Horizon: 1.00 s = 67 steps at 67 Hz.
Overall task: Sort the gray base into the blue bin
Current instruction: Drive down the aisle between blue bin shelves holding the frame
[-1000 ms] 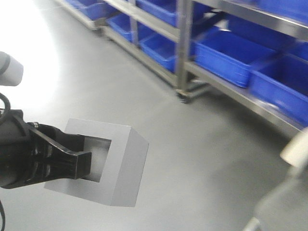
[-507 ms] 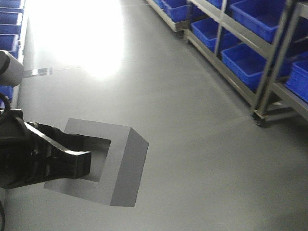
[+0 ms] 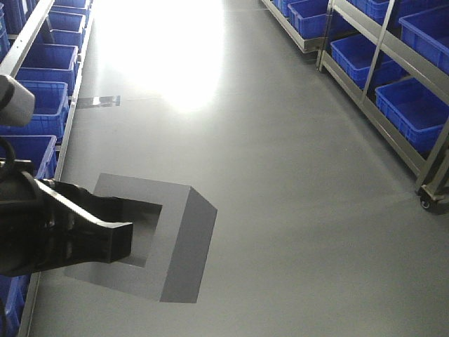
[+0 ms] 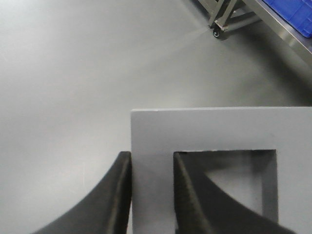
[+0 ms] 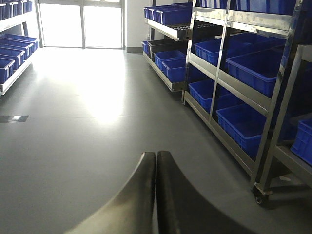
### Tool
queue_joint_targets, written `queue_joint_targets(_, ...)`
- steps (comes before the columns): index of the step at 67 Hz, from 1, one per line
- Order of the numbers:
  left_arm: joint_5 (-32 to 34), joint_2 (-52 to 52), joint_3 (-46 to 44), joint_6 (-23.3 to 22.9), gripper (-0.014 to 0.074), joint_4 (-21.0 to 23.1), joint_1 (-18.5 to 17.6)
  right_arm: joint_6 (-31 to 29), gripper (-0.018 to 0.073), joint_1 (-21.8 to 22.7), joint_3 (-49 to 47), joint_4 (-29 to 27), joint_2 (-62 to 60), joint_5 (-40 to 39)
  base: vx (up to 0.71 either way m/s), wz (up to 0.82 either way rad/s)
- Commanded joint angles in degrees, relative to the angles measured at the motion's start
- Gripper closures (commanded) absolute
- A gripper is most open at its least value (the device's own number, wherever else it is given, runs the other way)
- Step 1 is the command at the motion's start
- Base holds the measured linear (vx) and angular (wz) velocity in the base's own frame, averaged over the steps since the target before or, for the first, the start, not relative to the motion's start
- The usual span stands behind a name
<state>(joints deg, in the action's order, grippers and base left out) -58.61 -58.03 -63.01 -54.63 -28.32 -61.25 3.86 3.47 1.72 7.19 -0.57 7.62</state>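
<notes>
My left gripper [image 3: 119, 235] is shut on the gray base [image 3: 179, 242], a matte gray block with a rectangular recess, and holds it in the air above the floor. In the left wrist view the two fingers clamp the wall beside the recess of the base [image 4: 209, 129], one finger outside and one inside; the gripper [image 4: 152, 161] is at the bottom. My right gripper [image 5: 156, 158] is shut and empty, pointing down the aisle. Several large blue bins [image 3: 417, 109] stand on the racks at right, and more blue bins [image 3: 38, 102] at left.
Metal shelf racks [image 3: 382, 77] line the right side, with a caster wheel [image 3: 426, 203] at the rack foot. A second rack [image 3: 28, 42] lines the left. Gray floor [image 3: 280, 161] runs between them with bright glare at the far end.
The view has swung left along the aisle: the right racks slid toward the right edge and the left rack of blue bins came into view. The base stays held the same way.
</notes>
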Motion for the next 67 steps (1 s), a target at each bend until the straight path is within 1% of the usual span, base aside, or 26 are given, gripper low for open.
queue_joint_targets(1,3.8,0.7,-1.7,-0.5,0.0594,-2.2,-0.2,-0.3,0.0568,0.1,0.8,0.5,-0.9,-4.3,0.18,0.06)
queue_joint_targets(28,3.8,0.7,-1.7,-0.5,0.0594,-2.2,-0.2,-0.3,0.0568,0.1,0.8,0.5,-0.9,-4.3,0.27,-0.09)
queue_joint_targets(67,3.8,0.7,-1.7,-0.5,0.0594,-2.2,-0.2,-0.3,0.0568,0.1,0.8,0.5,-0.9,-4.3,0.38,-0.05)
